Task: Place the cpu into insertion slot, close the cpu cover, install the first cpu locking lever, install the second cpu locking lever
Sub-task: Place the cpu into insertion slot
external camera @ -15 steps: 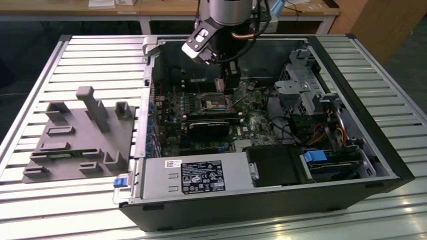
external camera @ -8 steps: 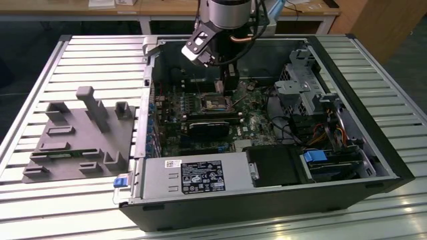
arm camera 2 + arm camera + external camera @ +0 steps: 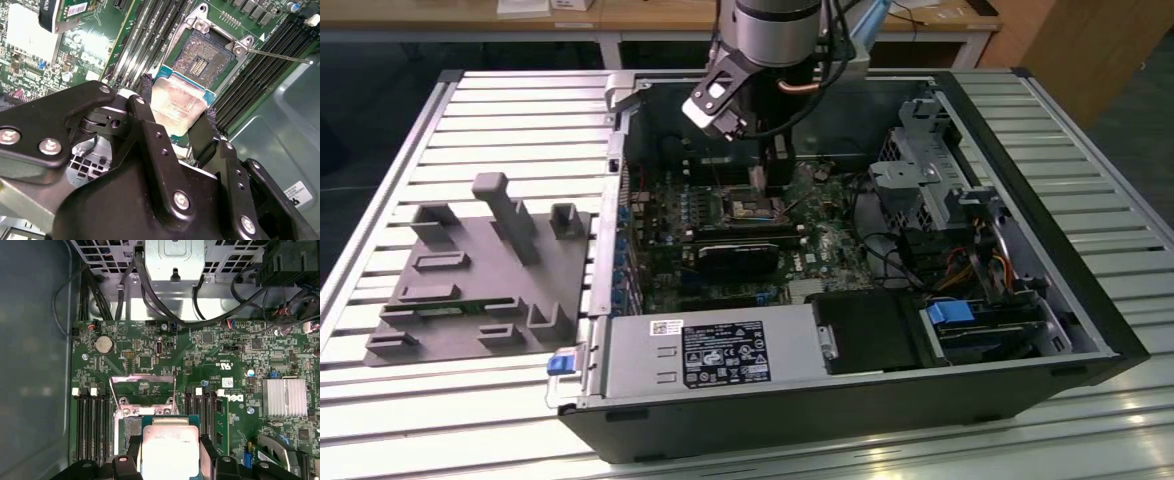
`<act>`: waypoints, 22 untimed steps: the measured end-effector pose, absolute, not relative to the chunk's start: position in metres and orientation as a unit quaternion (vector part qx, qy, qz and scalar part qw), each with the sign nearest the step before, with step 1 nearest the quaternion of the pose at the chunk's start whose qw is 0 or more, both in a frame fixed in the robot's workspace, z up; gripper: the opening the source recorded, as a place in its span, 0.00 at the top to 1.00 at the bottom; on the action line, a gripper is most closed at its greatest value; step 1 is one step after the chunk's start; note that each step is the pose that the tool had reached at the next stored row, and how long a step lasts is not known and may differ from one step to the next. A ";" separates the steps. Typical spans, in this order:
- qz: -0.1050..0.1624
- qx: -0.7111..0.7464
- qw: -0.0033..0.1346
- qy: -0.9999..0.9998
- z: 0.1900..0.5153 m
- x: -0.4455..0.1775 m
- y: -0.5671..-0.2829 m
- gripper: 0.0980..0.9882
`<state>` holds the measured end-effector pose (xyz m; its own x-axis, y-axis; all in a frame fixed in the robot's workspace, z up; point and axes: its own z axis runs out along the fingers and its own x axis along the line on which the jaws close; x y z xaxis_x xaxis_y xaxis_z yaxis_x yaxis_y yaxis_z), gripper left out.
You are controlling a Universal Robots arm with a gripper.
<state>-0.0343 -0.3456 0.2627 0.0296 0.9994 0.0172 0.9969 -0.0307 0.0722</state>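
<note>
The cpu (image 3: 176,111) is clamped flat in the gripper (image 3: 178,100), held just short of the open insertion slot (image 3: 202,57).

A: Entry one, hand (image 3: 178,104)?
B: Clamped on the cpu (image 3: 175,112). Its body is cut off by the picture's edge in both wrist views.
A: Entry two, cpu?
B: First wrist view: near side cut off by the edge, two flanks behind the fingers (image 3: 209,450). Exterior view: too small to tell.
A: Entry three, insertion slot (image 3: 202,55)?
B: Second wrist view: one corner hidden under the cpu.
A: Entry four, surface (image 3: 400,420)?
B: Runs out of the exterior view on several sides.
</note>
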 end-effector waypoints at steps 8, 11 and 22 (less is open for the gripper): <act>0.031 0.721 0.020 0.692 0.251 -0.038 -0.343 0.51; 0.031 0.721 0.020 0.692 0.247 -0.040 -0.342 0.51; 0.032 0.717 0.019 0.696 0.231 -0.044 -0.337 0.51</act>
